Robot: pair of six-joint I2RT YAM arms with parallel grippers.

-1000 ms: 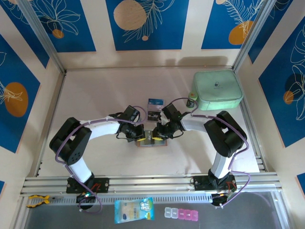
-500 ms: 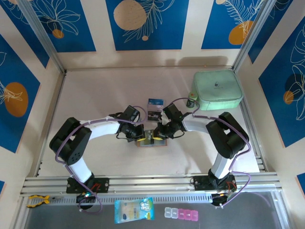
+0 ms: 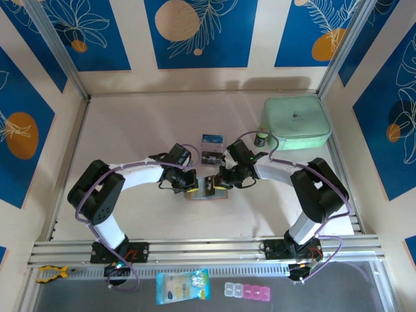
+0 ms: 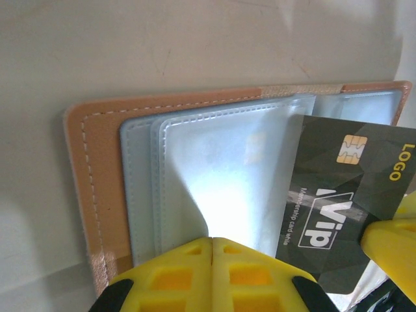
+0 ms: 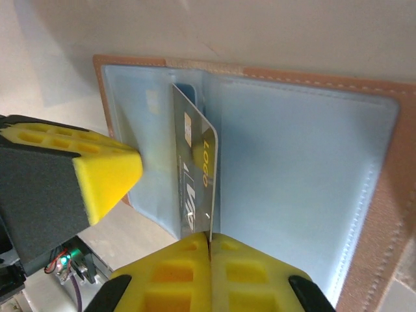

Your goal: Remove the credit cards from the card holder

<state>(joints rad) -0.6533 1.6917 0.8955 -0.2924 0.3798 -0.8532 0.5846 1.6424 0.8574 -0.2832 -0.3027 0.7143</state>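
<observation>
Dark grey VIP card sits pinched edge-on in the right gripper. The left gripper rests on a sleeve of the card holder. Best to pull straight along the pocket, slowly.

The dark card and card holder run off the view's edge.

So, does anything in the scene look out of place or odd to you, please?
Only the dark card: it sticks out of a clear pocket of the wallet at a slant, pinched in the right arm's jaws. No damage shows.
</observation>
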